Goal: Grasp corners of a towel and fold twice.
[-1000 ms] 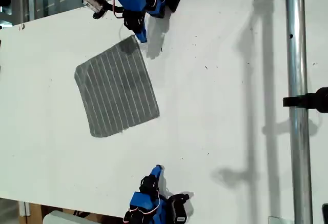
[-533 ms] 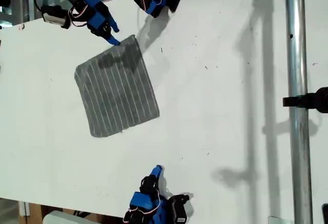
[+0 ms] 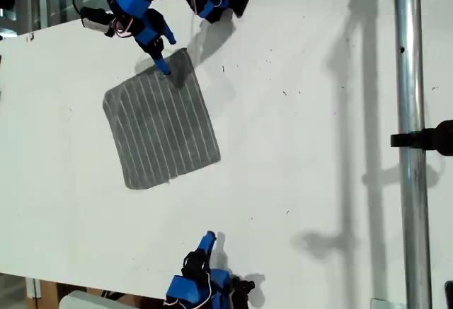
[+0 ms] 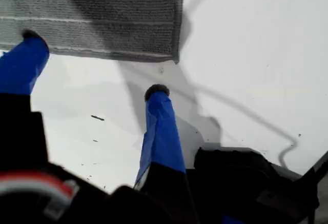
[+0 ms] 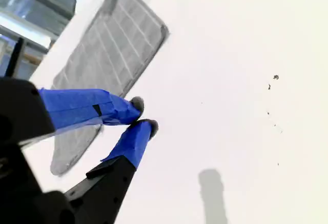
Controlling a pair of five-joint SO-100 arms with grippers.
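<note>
Lying flat and unfolded on the white table [image 3: 304,182], towel [image 3: 161,121] sits toward the exterior view's left, turned a little so its edges run askew to the table's edges, stripes running roughly from the far side toward the near side in that view. Hovering at the towel's far corner [image 3: 182,56], the one nearest the table's top edge in the exterior view, my first gripper [image 4: 95,65] has jaws spread wide: one fingertip over the striped cloth just inside the edge, the other over bare table just off it, so the hem runs between them and the rounded corner lies just to one side of the gap. Cannot tell whether either tip touches. Nothing pinched yet. Sitting well apart by the table's bottom edge in the exterior view, my second gripper [image 5: 141,116] has tips nearly together with only a slim gap, holding nothing; towel lies beyond those tips, its near corner [image 3: 134,182] the closest part. Likely next call: straddle that far corner squarely before closing, while the other arm has the whole reach to the near corner to cover.
</note>
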